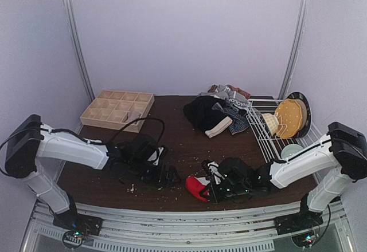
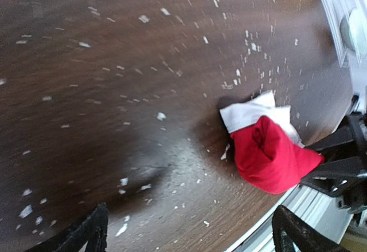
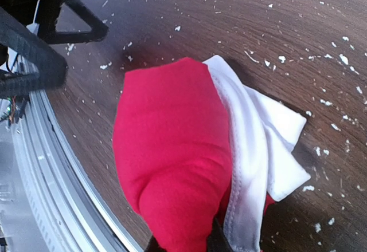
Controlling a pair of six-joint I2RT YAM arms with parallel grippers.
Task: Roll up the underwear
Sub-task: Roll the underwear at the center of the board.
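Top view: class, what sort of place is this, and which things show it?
Probably a robot practice booth for laundry folding: plain pale walls close round a dark table, two arms bolted at its near edge, a pile of underwear and a wooden grid tray.

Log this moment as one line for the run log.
left gripper open, empty | right gripper shut on red underwear | on table, near edge

Near the table's (image 1: 178, 140) front edge, our right gripper (image 1: 209, 193) touches the red briefs (image 1: 196, 186); our left gripper (image 1: 171, 177) sits just beside them, not touching. Farther back we see a dark pile (image 1: 213, 114) between the tray (image 1: 117, 109) and the rack (image 1: 265, 130).
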